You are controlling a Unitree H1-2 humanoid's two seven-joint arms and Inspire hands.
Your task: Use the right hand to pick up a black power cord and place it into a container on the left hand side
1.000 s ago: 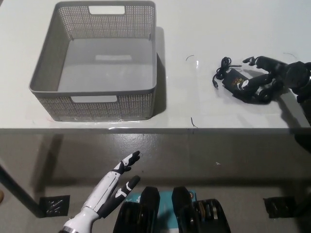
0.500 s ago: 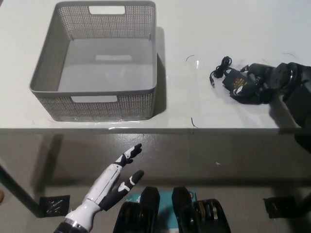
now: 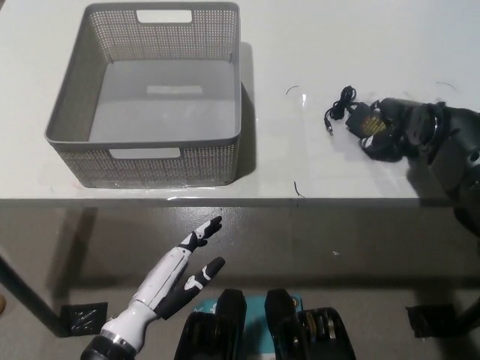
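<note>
The black power cord (image 3: 358,120) lies on the white table, far to the right of the basket. It has a flat black adapter block with a yellowish label, and a thin cable that makes a small loop at its left side. The grey basket (image 3: 150,154) stands upright at the left. Its walls are perforated, with handle slots, and its inside is empty.

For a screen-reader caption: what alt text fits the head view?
The black right hand closes around a black power cord lying on the white table, right of an empty grey basket. The white left hand rests open below the table edge.
</note>
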